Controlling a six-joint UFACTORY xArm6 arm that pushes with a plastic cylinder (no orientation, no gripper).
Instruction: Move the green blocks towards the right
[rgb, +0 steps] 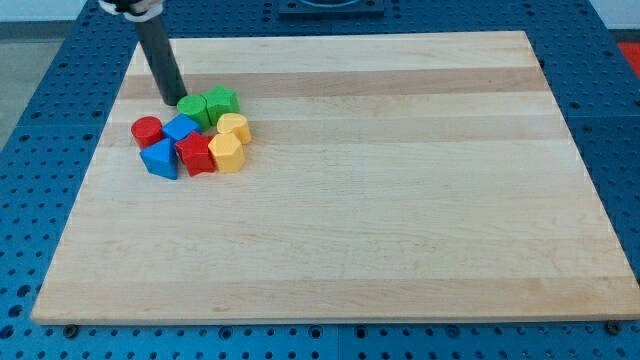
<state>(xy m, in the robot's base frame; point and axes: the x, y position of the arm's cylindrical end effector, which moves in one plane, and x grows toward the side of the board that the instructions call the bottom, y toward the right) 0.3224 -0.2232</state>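
Note:
Two green blocks sit at the top of a tight cluster in the view's upper left: a rounded green block (193, 109) and a green star (222, 101) to its right, touching. My tip (173, 101) is at the left edge of the rounded green block, touching or nearly touching it. Below them lie a red cylinder (147, 130), a blue block (181, 127), a blue wedge (160, 159), a red block (196, 154), a yellow heart-like block (233, 127) and a yellow block (227, 154).
The wooden board (400, 200) lies on a blue perforated table (40, 120). The rod's shaft (158, 55) rises toward the view's top left.

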